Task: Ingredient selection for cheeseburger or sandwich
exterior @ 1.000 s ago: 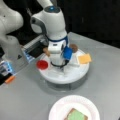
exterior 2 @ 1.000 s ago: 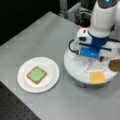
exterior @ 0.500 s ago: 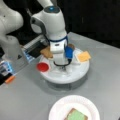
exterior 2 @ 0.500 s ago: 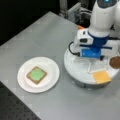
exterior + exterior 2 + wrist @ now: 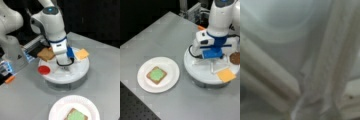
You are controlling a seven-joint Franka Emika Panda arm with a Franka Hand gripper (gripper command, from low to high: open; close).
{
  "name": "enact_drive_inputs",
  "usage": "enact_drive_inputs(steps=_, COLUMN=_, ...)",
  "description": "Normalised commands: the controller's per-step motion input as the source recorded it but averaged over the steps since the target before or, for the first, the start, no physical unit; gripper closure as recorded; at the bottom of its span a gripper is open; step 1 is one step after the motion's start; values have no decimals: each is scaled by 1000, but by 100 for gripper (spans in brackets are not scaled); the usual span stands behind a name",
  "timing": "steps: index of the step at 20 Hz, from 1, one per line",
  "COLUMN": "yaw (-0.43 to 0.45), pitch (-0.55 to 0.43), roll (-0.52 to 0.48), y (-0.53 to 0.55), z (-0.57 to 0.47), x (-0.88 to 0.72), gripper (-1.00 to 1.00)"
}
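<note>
Both front views: gripper (image 5: 65, 67) low over white tray (image 5: 80, 72), grip state indiscernible.

Two toast squares in all: one (image 5: 46, 54) on the round white turntable (image 5: 75, 75), at about ten o'clock on it, and one (image 5: 156, 75) on the single paper plate (image 5: 171, 71). One green leaf piece (image 5: 156, 74) lies on that plated toast. On the turntable I count one red disc (image 5: 44, 70), one yellow square (image 5: 82, 53) and one dark brown disc (image 5: 235, 58). Two arms with one tool (image 5: 64, 65) over one grey table (image 5: 157, 32).
</note>
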Motion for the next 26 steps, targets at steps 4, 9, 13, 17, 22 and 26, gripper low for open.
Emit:
enact_drive_inputs(steps=4, yaw=322, pitch=55, roll=138, y=-33, z=-157, x=-90, gripper=-100)
enact_drive_inputs(steps=9, yaw=334, pitch=44, roll=117, y=-37, z=-151, x=-32, gripper=-100)
enact_drive_inputs(steps=13, yaw=372, pitch=28, roll=96, y=-73, z=-148, x=63, gripper=-100)
enact_drive_inputs(steps=17, yaw=416, pitch=15, roll=94, y=-98, z=-148, x=129, gripper=-100)
enact_drive_inputs(steps=22, yaw=355, pitch=22, roll=103, y=-107, z=-149, x=93, gripper=-100)
enact_drive_inputs(steps=26, yaw=253, pitch=28, roll=97, y=-136, z=-157, x=16, gripper=-100)
